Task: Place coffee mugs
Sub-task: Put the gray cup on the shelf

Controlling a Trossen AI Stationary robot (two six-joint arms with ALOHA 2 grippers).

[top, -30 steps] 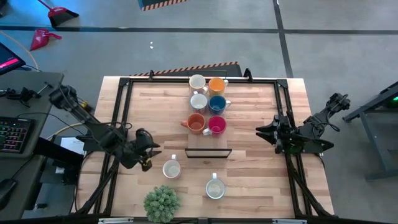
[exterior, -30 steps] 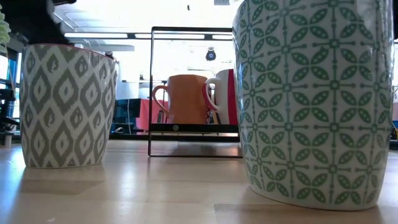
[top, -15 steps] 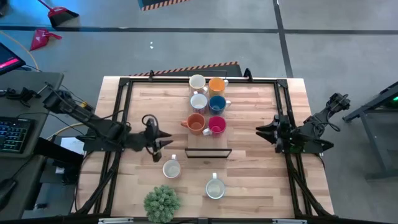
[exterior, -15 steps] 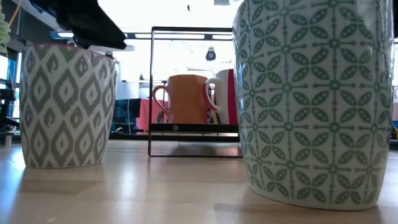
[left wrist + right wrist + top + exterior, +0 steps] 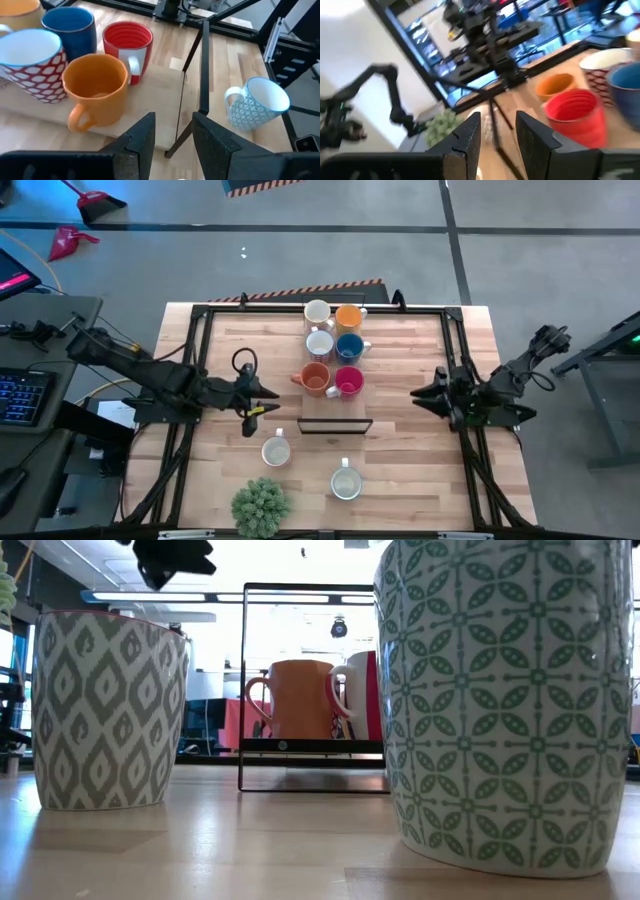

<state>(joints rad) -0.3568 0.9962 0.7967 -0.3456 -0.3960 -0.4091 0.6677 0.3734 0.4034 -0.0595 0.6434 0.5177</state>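
Six mugs stand in two rows on a pale board at the table's far middle: white, orange, white with a red pattern, blue, orange, red-pink. A grey-patterned mug and a teal-patterned mug stand upright on the near table. My left gripper hovers open, left of the near orange mug. My right gripper rises open at the right, pointing at the red-pink mug.
A black wire frame stands upright at the board's near edge, between the rows and the two near mugs. A green spiky plant ball sits at the near edge. Black rails line the table's sides. Bare wood lies right of the mugs.
My left gripper has moved from beside the grey-patterned mug toward the table's far and right side, closing on the near orange mug, and has risen. The mugs have stayed in place.
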